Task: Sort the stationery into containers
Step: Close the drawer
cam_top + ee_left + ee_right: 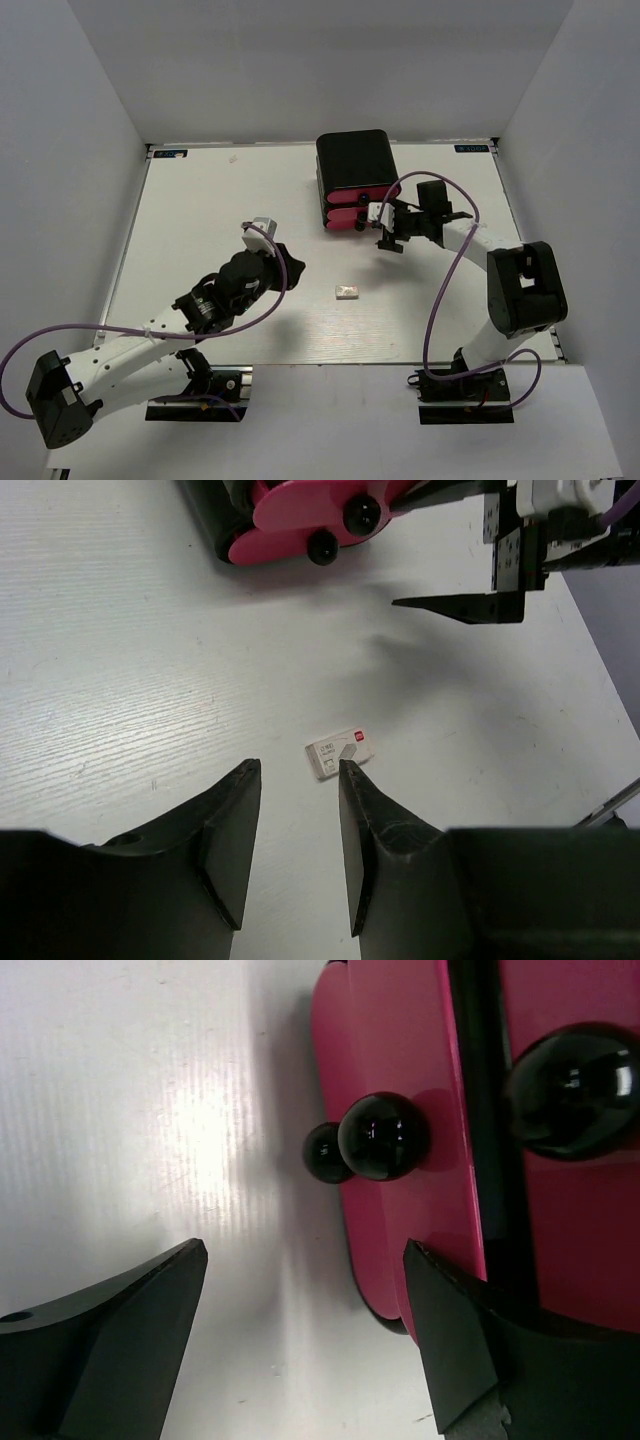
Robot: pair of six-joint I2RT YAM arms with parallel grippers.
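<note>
Plainly, white walls [300, 70] enclose the table [200, 220] and eraser [346, 292].

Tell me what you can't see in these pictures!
Inside the pink drawers: top view, the black cabinet covers them; wrist views show only fronts.
Print on the white eraser: left wrist view, too small to read.
One black knob: right wrist view, cut off by the right edge.

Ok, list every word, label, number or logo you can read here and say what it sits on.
No text is legible.
White eraser: grey print and a small red mark, too small to read.
Blue stickers at the far corners: blurred, unreadable.
Black cabinet and pink drawers: no markings visible.
</note>
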